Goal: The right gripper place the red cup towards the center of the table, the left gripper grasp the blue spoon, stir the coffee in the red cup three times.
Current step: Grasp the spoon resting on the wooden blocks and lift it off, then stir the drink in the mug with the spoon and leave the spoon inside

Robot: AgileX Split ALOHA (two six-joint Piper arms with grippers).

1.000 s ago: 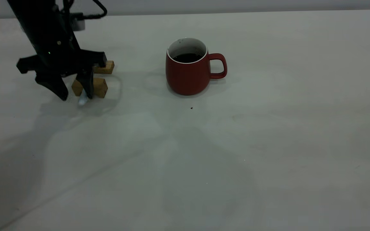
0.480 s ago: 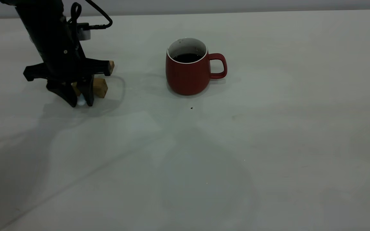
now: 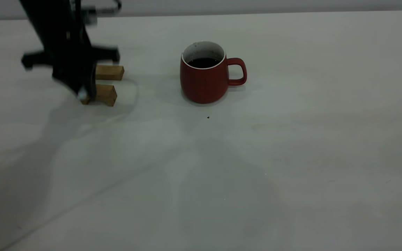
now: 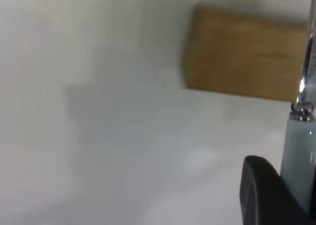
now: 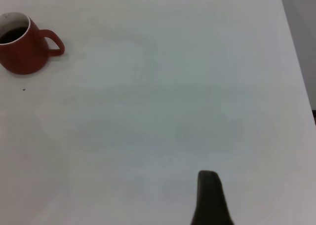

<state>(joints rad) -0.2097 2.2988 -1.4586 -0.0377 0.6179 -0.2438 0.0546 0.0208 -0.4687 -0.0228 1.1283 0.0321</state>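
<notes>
Exterior view: left gripper (image 3: 83, 91) clamped on blue spoon (image 4: 299, 151), lifted off table (image 3: 291, 157) beside wooden blocks (image 3: 107, 94) since half-second ago; red cup (image 3: 203, 77) central, stirring next; right gripper's (image 5: 211, 198) jaws indeterminable.

Premises present as a robot test bench or lab, not a home or kitchen. Evidence: a large plain off-white table (image 3: 291, 157) against a bare pale wall (image 3: 257, 6), with no furnishings in view. A black robot arm with loose cabling works over the table's left side. Props are sparse: two small wooden blocks (image 3: 106, 83) and one red cup (image 3: 203, 78) of dark liquid.
</notes>
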